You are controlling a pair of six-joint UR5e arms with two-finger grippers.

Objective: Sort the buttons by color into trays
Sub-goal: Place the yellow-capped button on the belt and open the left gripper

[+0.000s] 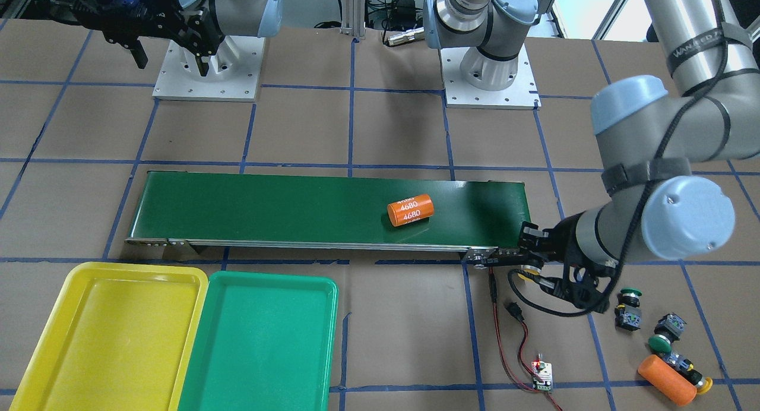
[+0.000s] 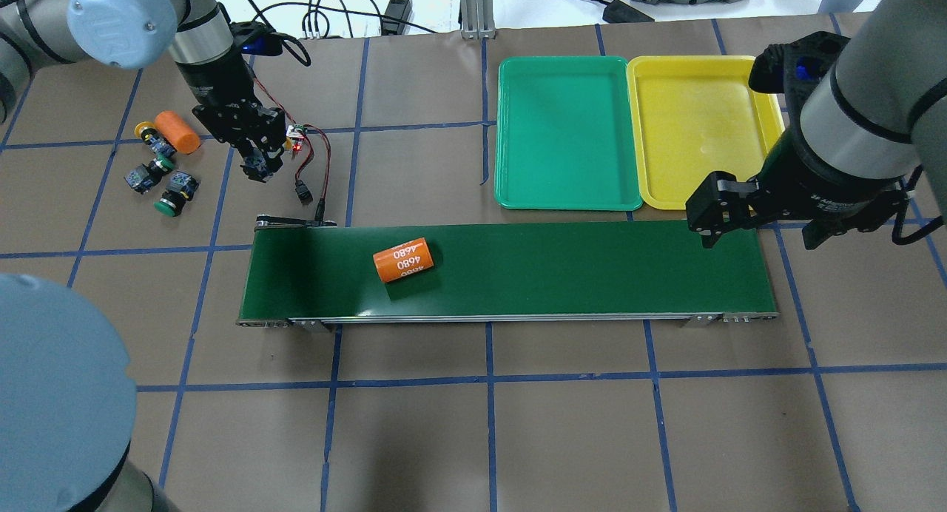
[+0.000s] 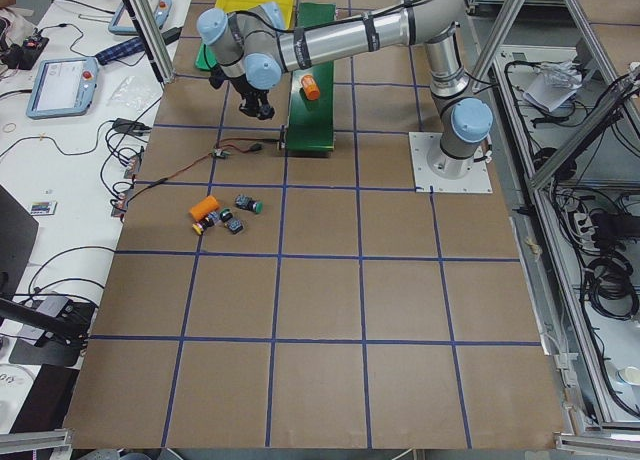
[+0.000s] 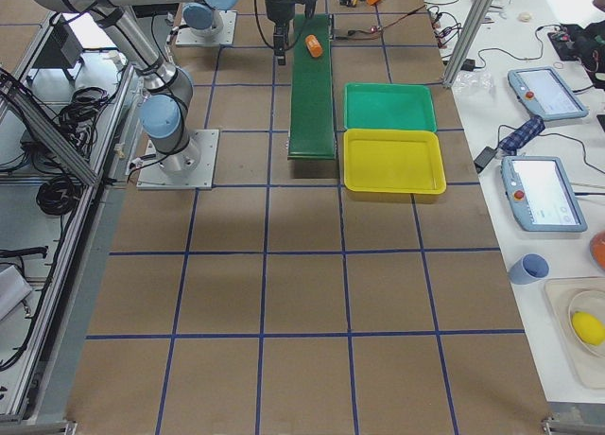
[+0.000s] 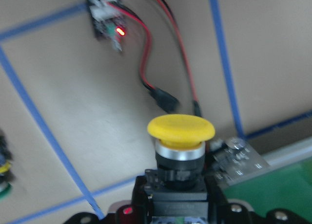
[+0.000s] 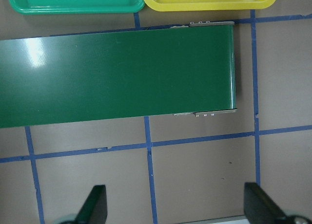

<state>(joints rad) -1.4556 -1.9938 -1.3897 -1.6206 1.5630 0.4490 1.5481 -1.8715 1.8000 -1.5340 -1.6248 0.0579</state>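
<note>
My left gripper is shut on a yellow button, held sideways above the brown table just off the conveyor's end; it also shows in the overhead view. Three more buttons lie in a cluster on the table beyond it: two green and one yellow. The yellow tray and green tray sit side by side at the other end, both empty. My right gripper hangs open above that end of the belt, its fingers wide apart with nothing between them.
A long dark-green conveyor belt crosses the table and carries an orange "4680" cylinder. A second orange cylinder lies against the button cluster. A small circuit board with red and black wires lies near the left gripper.
</note>
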